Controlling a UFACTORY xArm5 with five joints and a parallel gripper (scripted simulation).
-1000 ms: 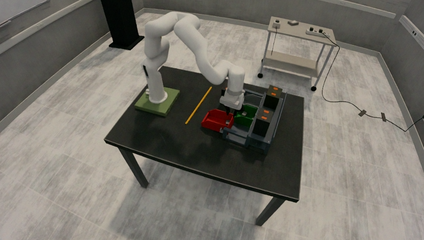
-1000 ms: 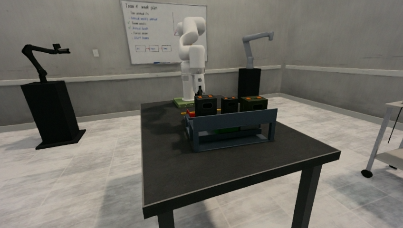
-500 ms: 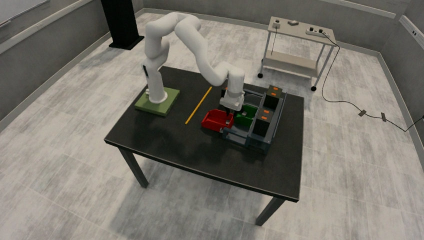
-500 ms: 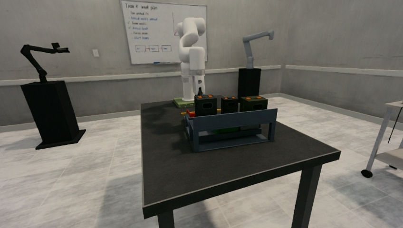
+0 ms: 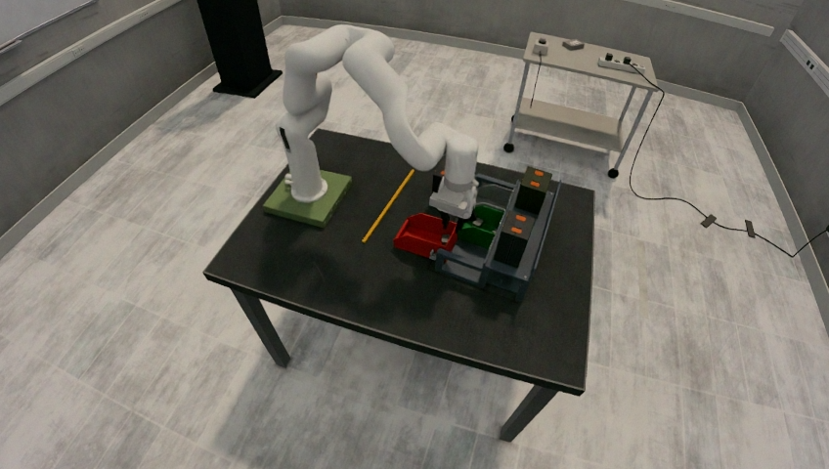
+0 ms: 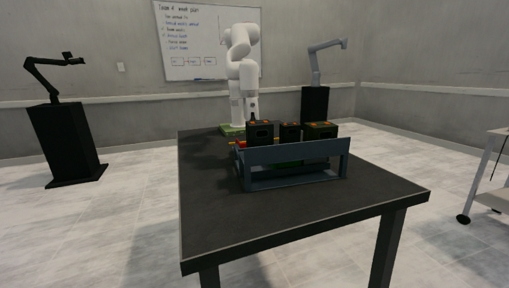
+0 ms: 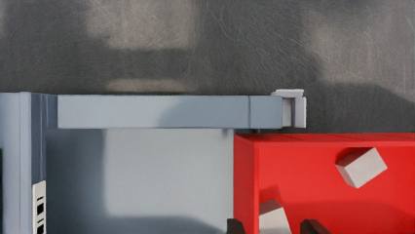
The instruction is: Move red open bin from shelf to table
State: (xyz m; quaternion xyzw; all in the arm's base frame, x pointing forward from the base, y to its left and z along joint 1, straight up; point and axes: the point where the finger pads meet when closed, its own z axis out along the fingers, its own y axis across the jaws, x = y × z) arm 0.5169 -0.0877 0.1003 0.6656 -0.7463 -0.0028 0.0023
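The red open bin (image 5: 415, 232) (image 7: 312, 166) stands upright at the front left end of the blue-grey shelf (image 5: 465, 270) (image 6: 292, 151) (image 7: 146, 111), level with its lower deck. Only a sliver of the red bin (image 6: 242, 143) shows in the exterior view. Two grey parts (image 7: 361, 167) (image 7: 273, 216) lie in it. My gripper (image 5: 447, 223) (image 7: 270, 229) points down over the bin's shelf-side end. Its fingers stand a little apart, one just outside the bin's wall and one inside. I cannot tell whether they touch it. A green bin (image 5: 484, 225) with a part sits on the lower deck.
Dark closed bins with orange tabs (image 5: 535, 183) (image 5: 514, 234) (image 6: 259, 132) (image 6: 320, 131) stand on the shelf's upper level. A yellow stick (image 5: 388, 204) lies on the black table (image 5: 349, 302) left of the red bin. The arm's green base (image 5: 308, 206) is at the far left.
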